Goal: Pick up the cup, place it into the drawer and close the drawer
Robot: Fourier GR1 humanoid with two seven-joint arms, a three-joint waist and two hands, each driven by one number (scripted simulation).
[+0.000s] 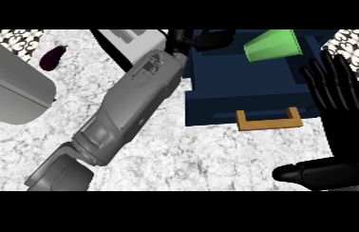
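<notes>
Left grey forearm stretched diagonally up, black left hand curled; black right hand open, fingers upward.

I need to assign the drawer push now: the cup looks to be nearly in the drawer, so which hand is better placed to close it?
Probably the right hand: it is open, beside the drawer and near its wooden handle. The left hand reaches over the drawer's far corner, away from the handle. The green cup is still at the drawer's far rim.

Purple eggplant on marbled counter
</notes>
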